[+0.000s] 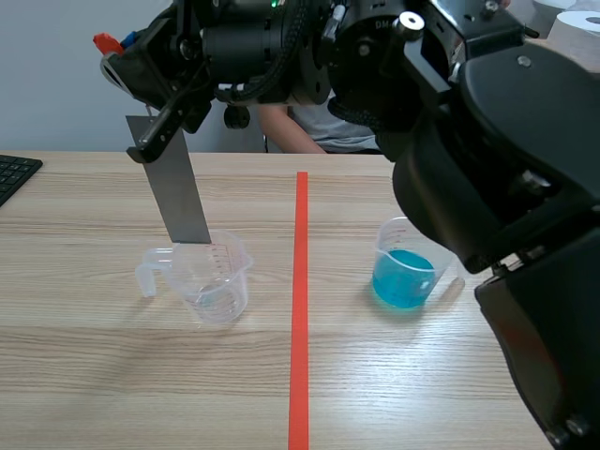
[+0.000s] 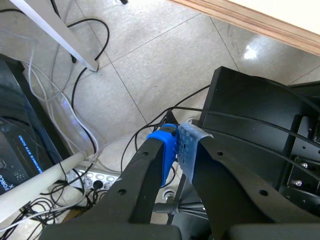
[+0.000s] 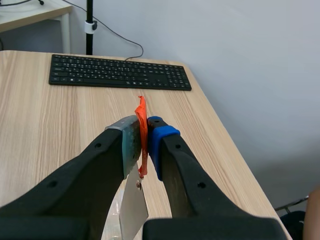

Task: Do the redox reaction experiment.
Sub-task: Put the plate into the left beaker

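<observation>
Metal strip (image 1: 183, 197) hangs tilted at ten o'clock from the table's (image 1: 94, 375) middle, its lower end at the empty cup's (image 1: 216, 281) rim. The right arm stretches across, raised, from three o'clock, with the right gripper (image 3: 143, 137) clenched on the strip's orange tab (image 3: 141, 112). The blue cup (image 1: 405, 272) stands at three o'clock of the empty cup. The left gripper (image 2: 177, 142), clenched on nothing, points at the floor (image 2: 150, 60).

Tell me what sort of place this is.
Probably a robotics lab bench staged for a chemistry demo: a wooden table with a cup of blue liquid, a keyboard, and cables across the tiled floor.
</observation>
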### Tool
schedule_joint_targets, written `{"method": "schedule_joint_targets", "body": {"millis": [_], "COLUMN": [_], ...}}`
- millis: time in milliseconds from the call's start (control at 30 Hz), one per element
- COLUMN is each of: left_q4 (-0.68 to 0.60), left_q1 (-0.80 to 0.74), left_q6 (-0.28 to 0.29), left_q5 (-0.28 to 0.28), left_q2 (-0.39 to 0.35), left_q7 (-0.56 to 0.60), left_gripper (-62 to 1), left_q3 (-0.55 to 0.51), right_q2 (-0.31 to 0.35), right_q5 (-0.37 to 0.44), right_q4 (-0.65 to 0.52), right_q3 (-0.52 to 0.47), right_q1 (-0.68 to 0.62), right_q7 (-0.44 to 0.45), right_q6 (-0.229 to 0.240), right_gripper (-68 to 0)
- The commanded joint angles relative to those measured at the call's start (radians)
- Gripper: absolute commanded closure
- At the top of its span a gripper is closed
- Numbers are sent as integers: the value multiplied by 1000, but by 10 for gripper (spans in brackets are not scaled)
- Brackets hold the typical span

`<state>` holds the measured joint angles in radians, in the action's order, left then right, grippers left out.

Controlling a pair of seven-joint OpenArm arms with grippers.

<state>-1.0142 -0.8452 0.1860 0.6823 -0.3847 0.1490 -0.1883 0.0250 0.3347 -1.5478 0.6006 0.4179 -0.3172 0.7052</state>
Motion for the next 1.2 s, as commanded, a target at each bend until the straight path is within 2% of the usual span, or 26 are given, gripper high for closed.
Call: {"method": "schedule_joint_targets", "body": {"millis": [0,300,600,1167], "left_q4": [-13,-13,-13,-13], "left_q1": [-10,-10,-10,-10], "left_q6": [3,3,3,3], "left_q5": [6,6,5,6], "left_q2": [5,8,8,8], "left_q7": [10,7,7,7], "left_gripper": [-36,-36,-36,-36], "left_q3": [-1,0,44,44], "right_q2": [-3,-3,-3,-3], "right_q5": [0,-20,-53,-201], "right_q4": [5,56,138,344], "right_q3": [5,10,14,36], "right_q1": [31,31,31,31], "right_q7": [21,79,149,357], "right_q6": [-6,-6,-6,-9], "right_gripper": [-13,-13,-13,-13]}}
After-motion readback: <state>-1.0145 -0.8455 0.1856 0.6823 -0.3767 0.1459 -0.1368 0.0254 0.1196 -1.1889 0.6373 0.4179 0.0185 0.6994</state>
